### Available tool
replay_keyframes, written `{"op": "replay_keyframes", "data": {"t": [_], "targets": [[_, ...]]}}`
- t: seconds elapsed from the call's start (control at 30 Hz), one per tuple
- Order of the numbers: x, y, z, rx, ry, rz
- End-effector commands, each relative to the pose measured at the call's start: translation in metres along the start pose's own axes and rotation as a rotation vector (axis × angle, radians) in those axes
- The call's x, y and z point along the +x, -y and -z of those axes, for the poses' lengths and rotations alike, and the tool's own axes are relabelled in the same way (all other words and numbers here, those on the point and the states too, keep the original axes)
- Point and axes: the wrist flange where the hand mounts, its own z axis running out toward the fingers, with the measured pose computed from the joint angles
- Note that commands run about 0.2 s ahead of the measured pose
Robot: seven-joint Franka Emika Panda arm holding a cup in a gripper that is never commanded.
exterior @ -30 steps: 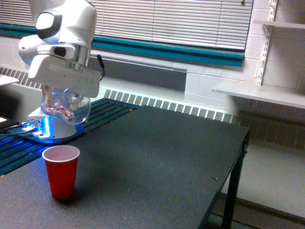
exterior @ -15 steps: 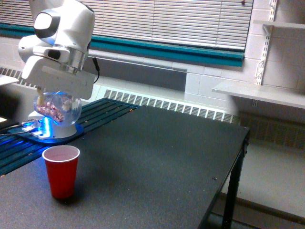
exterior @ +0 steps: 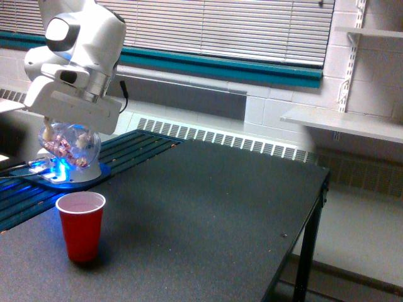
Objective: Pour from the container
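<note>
Your arm sits in the upper left of the frame, its white gripper [exterior: 66, 129] coming down from the wrist housing and grasping the container [exterior: 69, 145], a clear rounded cup held in the air, clear of the counter [exterior: 208, 214]. Through its wall you can see small pink, red and white pieces [exterior: 63, 146] gathered in the lower part of the bowl. The fingers themselves are mostly hidden behind the glass and the white housing, so you can only tell the grip from the way the container hangs directly under the hand.

Below it and slightly toward the frame's right stands the red cup [exterior: 80, 225], upright on the dark counter in the lower left of the frame, its mouth open and its inside pale. The container is above the red cup and set back behind it, with a plain gap of air between the two; they are not touching.

Behind the container you see the arm's round white base [exterior: 79, 171], lit by a blue glow at its foot, resting on a dark slatted surface [exterior: 135, 148] at the left edge. The counter's black frame and leg [exterior: 306, 251] run down the lower right. Across the top of the frame hang window blinds [exterior: 239, 25] over a teal band [exterior: 233, 66], and white wall shelves [exterior: 343, 119] stand at the right.
</note>
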Motion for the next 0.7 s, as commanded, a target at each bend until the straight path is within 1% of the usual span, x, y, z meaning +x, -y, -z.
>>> {"op": "replay_keyframes", "data": {"t": [0.03,0.17,0.43,0.7], "targets": [[0.0,-0.001,0.001,-0.027,0.0,0.018],[0.0,-0.002,0.002,-0.041,-0.002,0.021],[0.001,-0.008,0.002,-0.075,0.016,0.03],[0.003,-0.014,0.005,-0.093,0.02,0.036]]}}
